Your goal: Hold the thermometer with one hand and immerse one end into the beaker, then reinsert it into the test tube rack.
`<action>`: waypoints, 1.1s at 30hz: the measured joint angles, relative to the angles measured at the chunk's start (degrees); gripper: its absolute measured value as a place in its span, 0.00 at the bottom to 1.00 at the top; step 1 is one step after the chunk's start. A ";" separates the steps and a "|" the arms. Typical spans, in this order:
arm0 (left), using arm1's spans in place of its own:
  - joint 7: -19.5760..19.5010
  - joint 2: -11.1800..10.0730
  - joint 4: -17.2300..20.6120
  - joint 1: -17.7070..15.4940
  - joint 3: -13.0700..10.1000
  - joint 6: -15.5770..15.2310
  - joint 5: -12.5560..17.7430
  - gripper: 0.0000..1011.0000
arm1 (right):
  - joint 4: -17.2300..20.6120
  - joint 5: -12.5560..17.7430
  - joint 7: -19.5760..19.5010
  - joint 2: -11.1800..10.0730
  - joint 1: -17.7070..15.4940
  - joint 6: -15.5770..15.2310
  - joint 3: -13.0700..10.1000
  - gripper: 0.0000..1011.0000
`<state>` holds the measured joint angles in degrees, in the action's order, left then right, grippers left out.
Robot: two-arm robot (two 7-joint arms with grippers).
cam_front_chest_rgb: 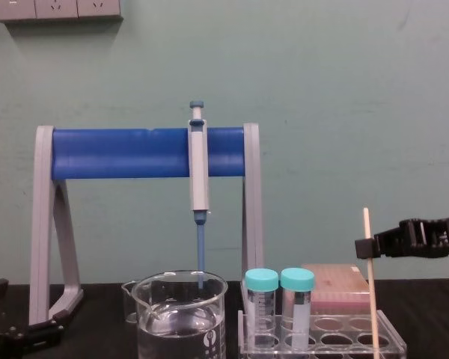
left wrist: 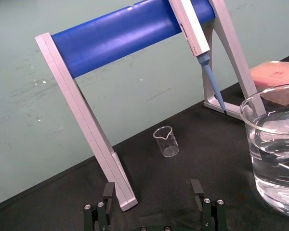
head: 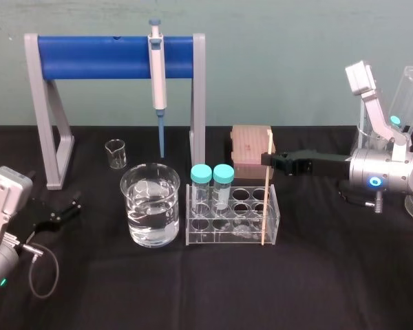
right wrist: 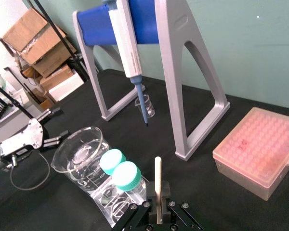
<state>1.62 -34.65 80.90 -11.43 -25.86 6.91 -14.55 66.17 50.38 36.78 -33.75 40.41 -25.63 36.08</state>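
one clean vertical lift is what we are planning, with right gripper [head: 270, 160] clamped high on the thermometer [head: 266, 206] in the rack [head: 213, 240], left gripper [head: 63, 212] idling open.

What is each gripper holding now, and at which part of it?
The right gripper pinches the thermometer near its upper end; the lower end stands in the rack. The left gripper is open and holds nothing.

Lab: pipette [head: 156, 75], beaker [head: 150, 206], tube rack [head: 228, 238]
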 joint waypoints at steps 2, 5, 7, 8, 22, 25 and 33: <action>0.00 0.00 0.00 0.00 0.00 0.00 0.00 0.99 | 0.43 0.29 -0.05 -0.18 -0.02 0.11 -0.21 0.05; 0.00 0.00 0.00 0.00 0.00 0.00 0.00 0.99 | 0.76 0.52 -0.10 -0.33 -0.03 0.21 -0.34 0.05; 0.00 0.00 0.00 0.00 0.00 0.00 0.00 0.99 | 1.13 0.79 -0.12 -0.53 -0.03 0.26 -0.41 0.05; 0.00 0.00 0.00 0.00 0.00 0.00 0.00 0.99 | 1.39 0.91 -0.12 -0.68 -0.03 0.29 -0.44 0.05; 0.00 0.00 0.00 0.00 0.00 0.00 0.00 0.99 | 3.54 1.71 -0.78 -1.56 -0.49 0.79 -0.43 0.05; 0.00 0.00 0.00 0.00 0.00 0.00 0.00 0.99 | 4.06 1.95 -1.04 -1.79 -0.72 0.48 -0.27 0.05; 0.00 0.00 0.00 0.00 0.00 0.00 0.00 0.99 | 4.85 2.44 -1.71 -2.19 -0.94 -0.08 0.11 0.05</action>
<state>1.62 -34.65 80.90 -11.43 -25.86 6.91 -14.55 71.02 52.82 35.07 -35.93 39.47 -25.71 36.19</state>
